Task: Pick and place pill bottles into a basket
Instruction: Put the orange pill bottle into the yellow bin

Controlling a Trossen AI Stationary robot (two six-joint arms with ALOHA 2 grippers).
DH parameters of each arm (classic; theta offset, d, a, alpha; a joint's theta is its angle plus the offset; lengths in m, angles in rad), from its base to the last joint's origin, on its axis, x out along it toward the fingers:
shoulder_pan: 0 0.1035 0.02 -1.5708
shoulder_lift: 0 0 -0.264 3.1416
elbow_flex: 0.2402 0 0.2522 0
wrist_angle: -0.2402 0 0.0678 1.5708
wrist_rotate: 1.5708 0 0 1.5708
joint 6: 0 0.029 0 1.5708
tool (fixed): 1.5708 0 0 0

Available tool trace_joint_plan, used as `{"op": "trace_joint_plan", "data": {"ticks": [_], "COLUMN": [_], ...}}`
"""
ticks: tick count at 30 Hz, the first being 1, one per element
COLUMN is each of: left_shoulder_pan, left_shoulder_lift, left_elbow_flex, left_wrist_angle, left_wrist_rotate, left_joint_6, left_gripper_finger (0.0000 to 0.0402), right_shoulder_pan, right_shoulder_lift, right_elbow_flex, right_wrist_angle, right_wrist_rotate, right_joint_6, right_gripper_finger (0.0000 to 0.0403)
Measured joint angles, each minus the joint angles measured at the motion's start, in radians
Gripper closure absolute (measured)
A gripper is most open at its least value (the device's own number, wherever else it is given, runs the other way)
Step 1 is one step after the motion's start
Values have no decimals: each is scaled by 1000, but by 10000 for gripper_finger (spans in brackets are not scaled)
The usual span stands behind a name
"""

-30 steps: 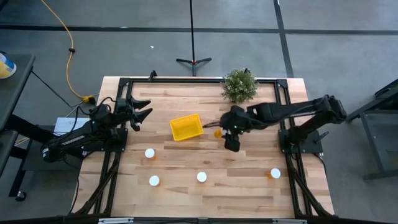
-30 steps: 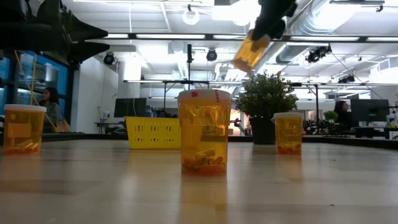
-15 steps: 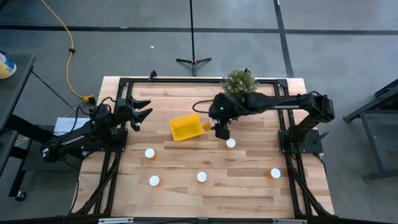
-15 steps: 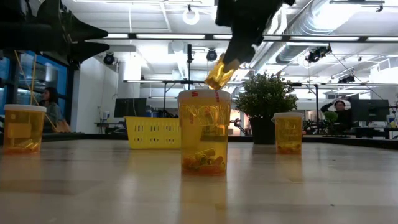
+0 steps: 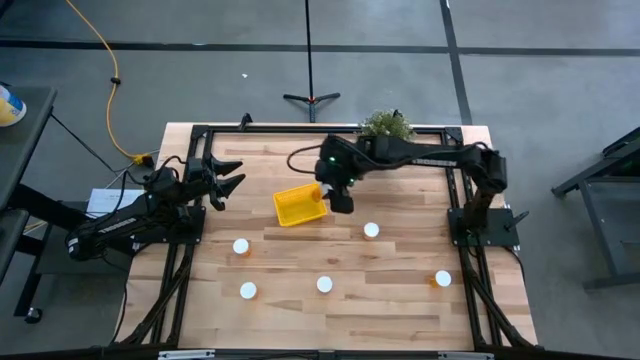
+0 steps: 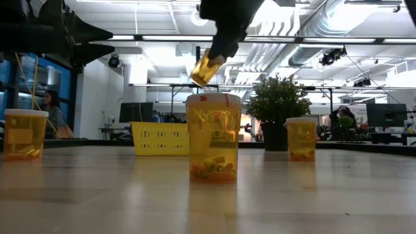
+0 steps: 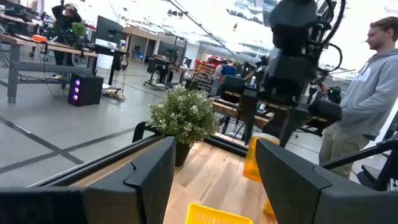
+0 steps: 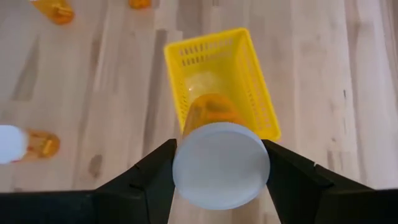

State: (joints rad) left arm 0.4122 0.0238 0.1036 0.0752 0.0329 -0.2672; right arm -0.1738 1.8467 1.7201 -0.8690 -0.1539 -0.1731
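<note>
The right pincer point(image 8: 219, 186) is gripping a pill bottle point(image 8: 219, 158) by its white cap and carrying it above the near edge of the yellow basket point(image 5: 299, 205). To do this well, it should be centring the bottle over the basket's floor before lowering and letting go (a drop from the rim risks a bounce out). The left pincer point(image 5: 228, 179) is waiting, open and empty, near the desk point(image 5: 300, 300) edge; five bottles are standing on the desk.

Overhead camera looks straight down, low one level across the tabletop, wrist cameras ride close — all share the yellow basket point(image 5: 299, 205).
</note>
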Motion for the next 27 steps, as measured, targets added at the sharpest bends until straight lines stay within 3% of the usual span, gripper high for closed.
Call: {"op": "trace_joint_plan", "data": {"ticks": [20,24,27], "left_shoulder_pan": [0,0,0], "left_shoulder_lift": [0,0,0], "left_elbow_flex": [0,0,0], "left_wrist_angle": [-4,-4,-4], "left_wrist_rotate": [-3,-3,-2], "left_joint_6": [0,0,1], "left_gripper_finger": [143,143,143], "right_shoulder_pan": [-43,-58,-62], "right_shoulder_lift": [406,467,472], "right_elbow_flex": [563,637,608], "right_wrist_angle": [-350,-399,-391], "right_wrist_rotate": [42,25,34], "right_joint_6": [-158,-160,-167], "right_gripper_finger": [197,197,197]}}
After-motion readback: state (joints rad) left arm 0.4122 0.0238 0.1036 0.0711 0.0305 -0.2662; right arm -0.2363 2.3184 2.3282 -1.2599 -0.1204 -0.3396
